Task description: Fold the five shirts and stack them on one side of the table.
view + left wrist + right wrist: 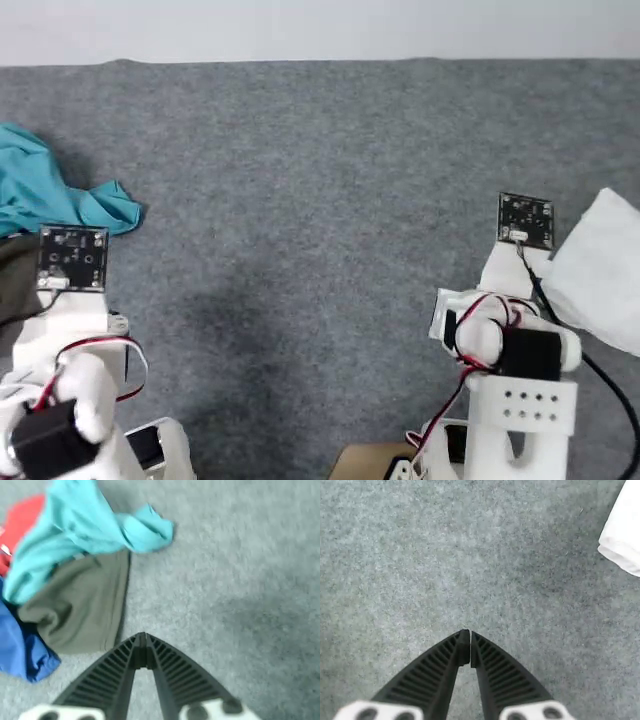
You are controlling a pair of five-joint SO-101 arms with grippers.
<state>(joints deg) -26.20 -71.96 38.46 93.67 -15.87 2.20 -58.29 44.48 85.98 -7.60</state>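
Observation:
A crumpled heap of shirts lies at the table's left edge: a teal shirt (pixel 45 195) (pixel 85 530) on top, an olive-grey shirt (pixel 82 605) under it, a blue shirt (pixel 17 650) and a red shirt (pixel 20 522) beside them. At the right edge a folded white shirt (pixel 600 270) (pixel 622 532) lies flat. My left gripper (pixel 145 642) is shut and hangs over bare carpet just beside the olive-grey shirt. My right gripper (pixel 465 637) is shut too, holding nothing, over grey carpet a short way from the white shirt.
Grey carpet (pixel 320 180) covers the whole table, with a wide bare stretch between the two arms. A brown cardboard piece (pixel 365 463) shows at the near edge by the right arm's base.

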